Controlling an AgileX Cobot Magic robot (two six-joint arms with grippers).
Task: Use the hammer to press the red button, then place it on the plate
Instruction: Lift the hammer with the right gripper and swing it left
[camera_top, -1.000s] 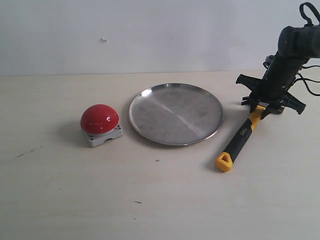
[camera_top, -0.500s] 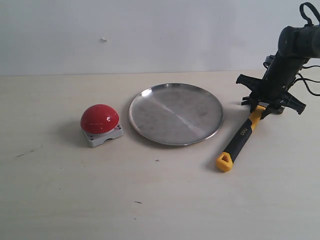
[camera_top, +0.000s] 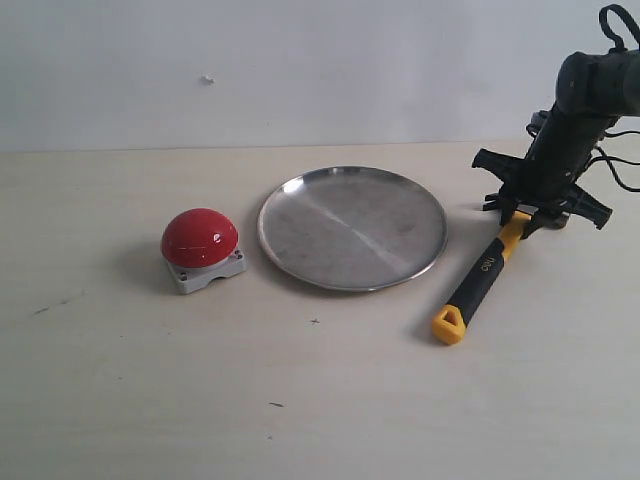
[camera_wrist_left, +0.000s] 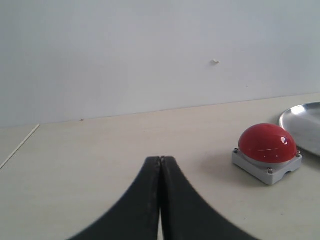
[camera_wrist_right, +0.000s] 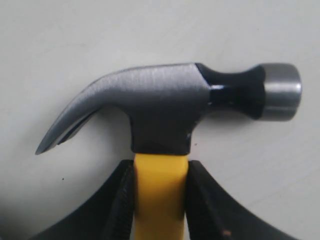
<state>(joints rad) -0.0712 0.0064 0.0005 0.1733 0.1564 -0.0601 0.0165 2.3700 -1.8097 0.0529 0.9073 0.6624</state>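
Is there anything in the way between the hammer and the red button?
Yes. The plate lies flat on the table between the hammer and the red button. It is shallow, so the hammer could probably be carried over it.

The right pincer clamps the hammer by its yellow neck, just beside the dark head. Claw and round striking face show against the pale counter.

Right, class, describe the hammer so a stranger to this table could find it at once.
Find the round silver plate. On its side away from the red button lies the hammer, neck clamped by the right gripper. Nothing else here is long and black-and-yellow.
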